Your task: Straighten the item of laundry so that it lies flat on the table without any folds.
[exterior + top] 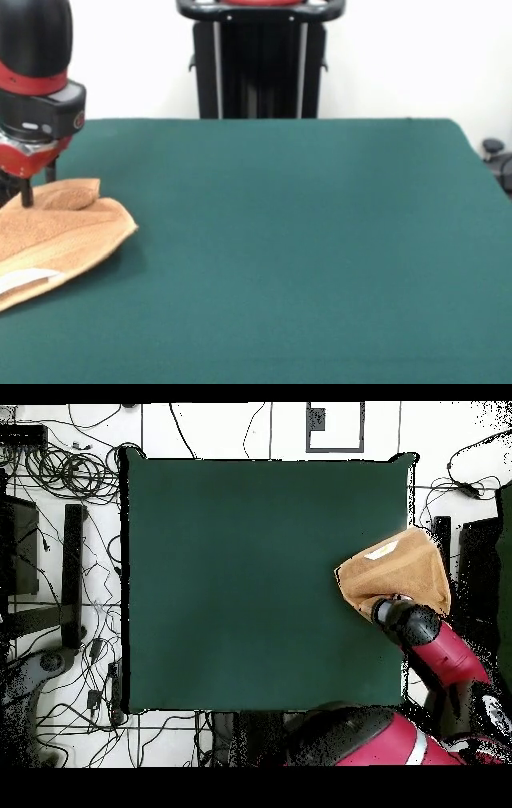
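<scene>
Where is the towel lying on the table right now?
In the front view the towel lies at the table's left edge, directly under the gripper; overhead it sits at the right edge, partly overhanging.

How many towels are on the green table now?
1. The towel lies at the table's edge, partly hanging over it, with the gripper on its folded end. None seems hidden.

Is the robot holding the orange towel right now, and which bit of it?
It cannot be told. The gripper is down on a raised fold at the towel's far end, but whether it is pinching it does not show.
</scene>
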Tool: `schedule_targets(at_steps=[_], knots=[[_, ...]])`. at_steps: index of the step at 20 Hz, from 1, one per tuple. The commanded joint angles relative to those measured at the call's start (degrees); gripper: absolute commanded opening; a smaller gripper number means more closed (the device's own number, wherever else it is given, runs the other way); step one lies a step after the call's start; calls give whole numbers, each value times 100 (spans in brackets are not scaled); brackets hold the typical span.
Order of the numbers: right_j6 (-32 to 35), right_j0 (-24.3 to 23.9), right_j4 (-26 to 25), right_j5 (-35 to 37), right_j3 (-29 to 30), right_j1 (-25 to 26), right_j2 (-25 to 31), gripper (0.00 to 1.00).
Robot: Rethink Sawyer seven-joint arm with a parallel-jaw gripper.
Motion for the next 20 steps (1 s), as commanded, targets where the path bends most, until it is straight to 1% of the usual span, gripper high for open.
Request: schedule_targets(at_steps=[1, 2, 4, 5, 7, 10, 14, 18, 19, 20], knots=[[473, 360, -32, -157, 81, 191, 197, 100], [705, 569, 38, -224, -5, 295, -106, 100], [857, 748, 93, -268, -97, 388, -401, 100], [831, 742, 96, -234, -87, 362, -408, 100], [744, 684, 98, -168, -59, 301, -372, 100], [590, 479, 88, -267, 57, 233, -169, 100], [509, 306, -2, -678, 118, 276, -51, 100], [602, 344, 43, -811, 146, 286, -128, 100], [578, 310, 38, -842, 168, 265, -74, 100], [492, 143, 25, -872, 280, 151, 178, 100]])
